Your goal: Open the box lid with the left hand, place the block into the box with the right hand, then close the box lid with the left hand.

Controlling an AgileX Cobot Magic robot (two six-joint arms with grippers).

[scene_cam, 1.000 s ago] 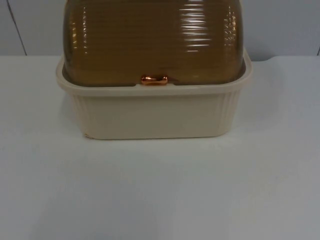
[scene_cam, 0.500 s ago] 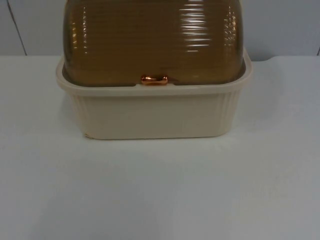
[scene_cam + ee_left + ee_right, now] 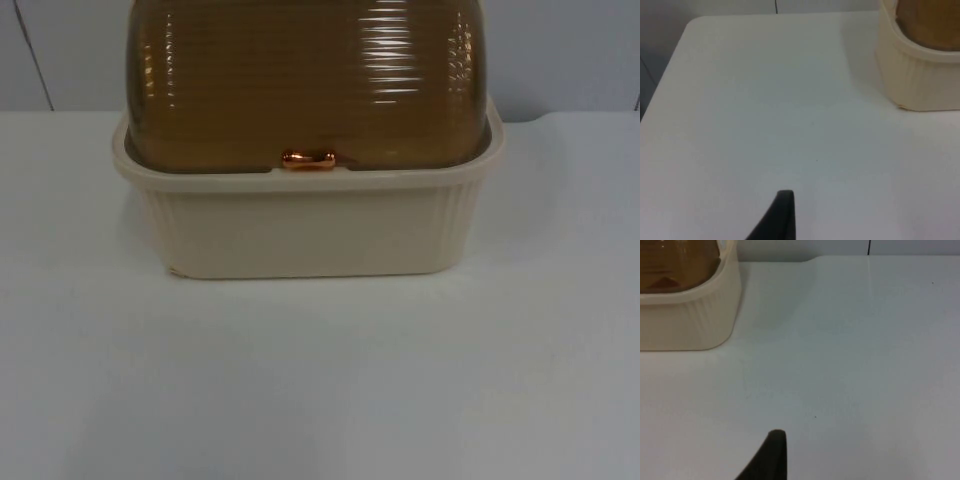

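The box [image 3: 305, 225] is a cream ribbed tub at the back middle of the table, seen in the top view. Its brown see-through domed lid [image 3: 310, 85] is down on the rim, with a copper handle [image 3: 308, 159] at the front edge. My left gripper [image 3: 784, 212] hangs over bare table to the left of the box [image 3: 920, 75], well apart from it. My right gripper [image 3: 774, 452] hangs over bare table to the right of the box [image 3: 690, 320], also apart. A reddish patch [image 3: 662, 284] shows through the lid [image 3: 680, 262]; I cannot tell what it is.
White table [image 3: 320, 380] stretches in front of the box and on both sides. A grey partition wall [image 3: 560, 50] closes off the back. The table's left edge [image 3: 662, 70] lies near the left arm.
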